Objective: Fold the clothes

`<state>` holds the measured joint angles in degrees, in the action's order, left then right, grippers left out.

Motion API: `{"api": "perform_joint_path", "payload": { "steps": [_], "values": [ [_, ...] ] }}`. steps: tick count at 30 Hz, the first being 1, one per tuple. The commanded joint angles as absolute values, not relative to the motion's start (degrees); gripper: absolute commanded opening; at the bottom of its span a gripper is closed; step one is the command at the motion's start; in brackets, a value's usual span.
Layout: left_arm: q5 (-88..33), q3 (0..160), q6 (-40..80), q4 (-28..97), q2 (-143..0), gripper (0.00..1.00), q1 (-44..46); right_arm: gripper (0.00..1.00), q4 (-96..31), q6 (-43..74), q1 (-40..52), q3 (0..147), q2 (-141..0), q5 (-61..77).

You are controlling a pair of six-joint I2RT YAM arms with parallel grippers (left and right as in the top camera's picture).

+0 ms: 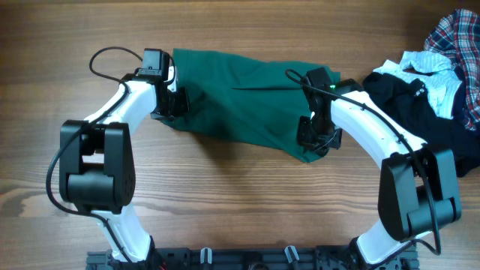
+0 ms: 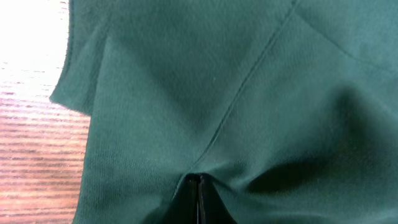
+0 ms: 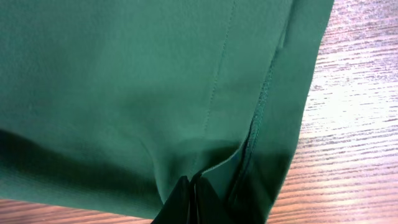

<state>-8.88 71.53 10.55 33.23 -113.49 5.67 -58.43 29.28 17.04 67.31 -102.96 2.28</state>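
A plain dark green garment lies spread across the middle of the wooden table. My left gripper sits at its left edge, and in the left wrist view the jaws are shut with a pinch of green fabric between them. My right gripper is at the garment's lower right corner. There the jaws are shut on a fold of the green cloth beside a stitched hem. More clothes are piled at the right: a black one, a small white piece and a plaid shirt.
The wooden table runs bare in front of the garment, between the two arm bases. The pile of clothes reaches the right edge of the overhead view, close behind my right arm.
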Motion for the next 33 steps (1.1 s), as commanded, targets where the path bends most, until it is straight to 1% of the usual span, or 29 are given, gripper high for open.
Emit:
{"api": "perform_joint_path", "payload": {
  "steps": [1, 7, 9, 17, 18, 20, 21, 22, 24, 25, 27, 30, 33],
  "values": [
    [-8.3, 71.9, 9.4, 33.0, -116.1, 0.04, 5.9, 0.04, -57.6, 28.7, 16.8, 67.0, -103.3, 4.3],
    [-8.3, 71.9, 9.4, 32.9, -117.0, 0.04, 5.9, 0.04, -53.7, 28.7, 16.1, 67.3, -103.3, 4.3],
    [-8.3, 71.9, 9.4, 33.0, -117.0, 0.04, 5.9, 0.04, -51.5, 28.5, 12.8, 67.8, -103.3, 4.3],
    [-8.3, 71.9, 9.4, 32.9, -117.0, 0.04, 6.1, 0.05, -49.1, 26.6, 4.8, 67.9, -103.3, 4.6],
    [-8.3, 71.9, 9.5, 33.0, -117.0, 0.04, 6.2, 0.04, -50.4, 21.4, 4.2, 67.9, -103.3, 8.6],
    [-8.3, 71.9, 9.4, 33.0, -117.0, 0.04, 6.2, 0.04, -52.9, 20.2, 4.4, 67.9, -103.3, 9.9],
    [-8.3, 71.9, 9.5, 33.0, -117.0, 0.04, 6.2, 0.07, -53.9, 19.2, 4.4, 67.9, -103.3, 10.8],
    [-8.3, 71.9, 9.5, 33.0, -117.0, 0.04, 6.2, 0.23, -55.5, 17.4, 4.5, 67.9, -103.3, 13.0],
    [-8.3, 71.9, 9.4, 33.1, -117.0, 0.04, 6.3, 0.39, -58.2, 14.7, 4.5, 67.9, -103.3, 16.2],
    [-8.3, 71.9, 9.4, 33.2, -117.0, 0.04, 6.3, 0.42, -59.3, 13.9, 4.5, 67.9, -103.3, 16.9],
    [-8.3, 71.9, 9.4, 33.2, -117.0, 0.04, 6.3, 0.54, -61.3, 12.7, 4.5, 67.9, -103.0, 18.7],
    [-8.3, 71.9, 9.4, 33.2, -117.0, 0.04, 6.3, 0.61, -62.1, 11.7, 4.5, 67.9, -101.6, 20.8],
    [-8.3, 71.9, 9.4, 33.2, -117.0, 0.04, 6.3, 0.63, -62.2, 11.8, 4.5, 67.9, -100.3, 21.7]
  ]
}}
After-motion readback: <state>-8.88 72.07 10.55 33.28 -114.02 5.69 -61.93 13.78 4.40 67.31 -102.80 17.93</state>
